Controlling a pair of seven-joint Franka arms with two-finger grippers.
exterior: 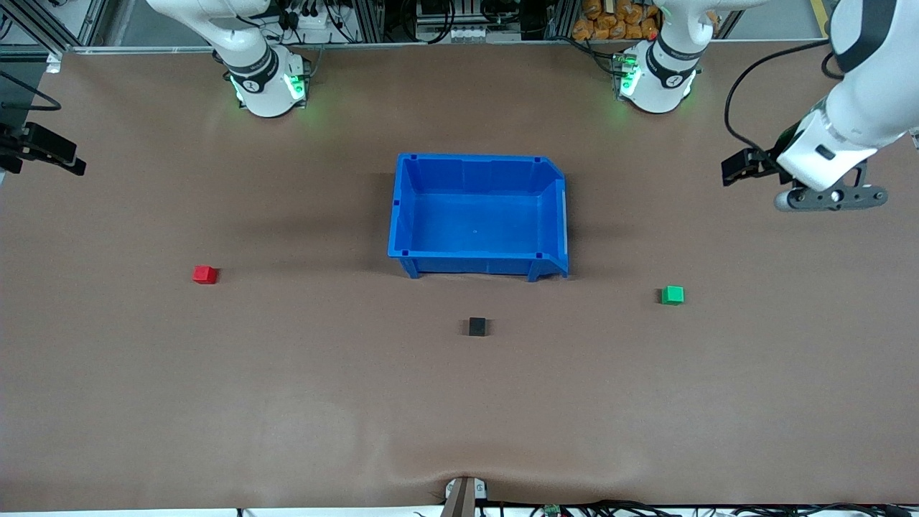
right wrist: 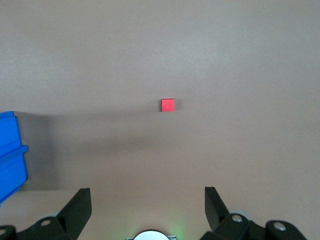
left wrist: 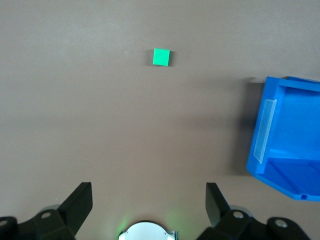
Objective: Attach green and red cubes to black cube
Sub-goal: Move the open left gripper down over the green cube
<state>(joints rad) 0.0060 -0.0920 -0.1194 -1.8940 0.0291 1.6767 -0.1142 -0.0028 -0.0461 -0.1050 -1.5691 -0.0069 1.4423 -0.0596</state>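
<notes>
A: Starting at the right arm's end of the table, what is sitting there?

B: The red cube (exterior: 204, 274) is lying alone on the brown table (exterior: 287, 402), well apart from everything else. The right gripper (right wrist: 145, 200) is hanging over that end, showing only at the edge of the front view, and its fingers (right wrist: 77, 205) are standing spread wide with nothing between them.

A: And in the middle?

B: The blue bin (exterior: 479, 217) is sitting there with nothing showing inside it. The black cube (exterior: 477, 327) is resting on the table just nearer to the front camera than the bin, not touching it.

A: Toward the left arm's end?

B: The green cube (exterior: 673, 295) is lying on the table, well apart from the bin and from the black cube. The left gripper (left wrist: 149, 202) is hovering over bare table near that end, its fingers (left wrist: 80, 202) also spread wide and gripping nothing.

A: So the three cubes are sitting apart?

B: Yes, none is touching another.
</notes>
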